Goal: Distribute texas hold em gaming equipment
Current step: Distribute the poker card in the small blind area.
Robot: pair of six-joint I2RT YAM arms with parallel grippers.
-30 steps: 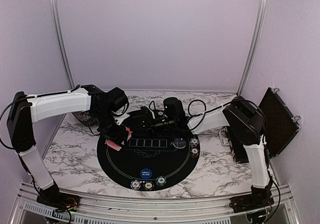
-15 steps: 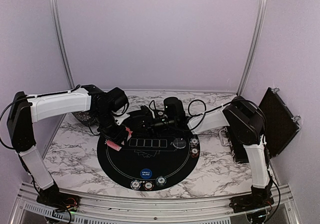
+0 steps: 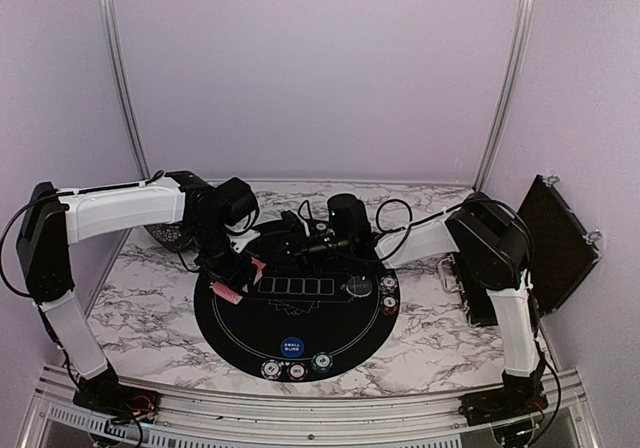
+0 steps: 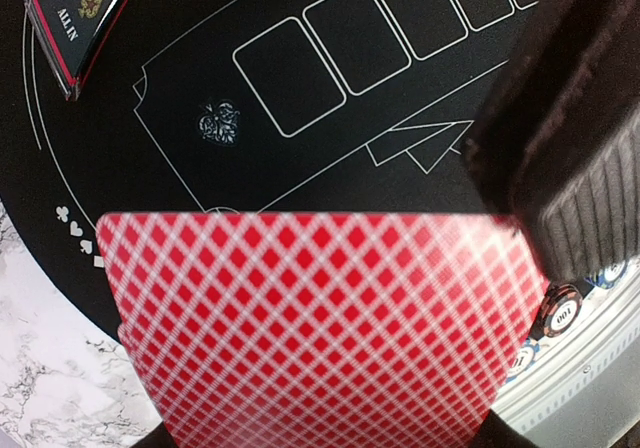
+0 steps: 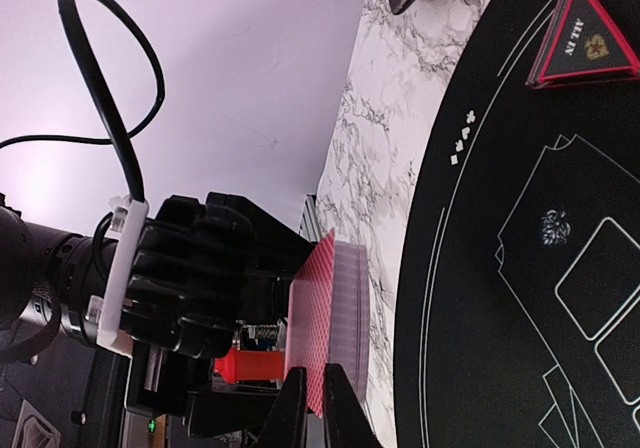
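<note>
- The left pincer (image 3: 238, 266) is clamped on the deck of red-backed cards (image 4: 310, 328), holding it on edge above the left part of the black mat (image 4: 300, 158), which lies on the marble counter (image 3: 150, 308)
- Ahead of that pincer and off to its left, the triangular all-in marker (image 4: 82, 18) lies flat just inside the mat's rim, apart from the deck
- The right pincer (image 5: 314, 416) reaches across to the deck; its fingers stand almost together with the edge of the top card (image 5: 312, 328) between them, which reads as a nip on that card, though the view is too tight to say whether only one card is caught
- The step in hand looks like peeling one card off the deck to deal it
- To do it well, pinch only the outermost card and slide it along the face of the deck, not straight away from it, so the cards behind are not dragged out; the left grip should hold firm, and the card should be laid flat on its place before it is let go
- To the right of both pincers, a dark-grey button (image 3: 358, 287) and a chip stack (image 3: 388, 290) sit on the mat; the blue button (image 3: 291, 347) and three near-rim chips (image 3: 297, 370) lie well apart from either pincer
</note>
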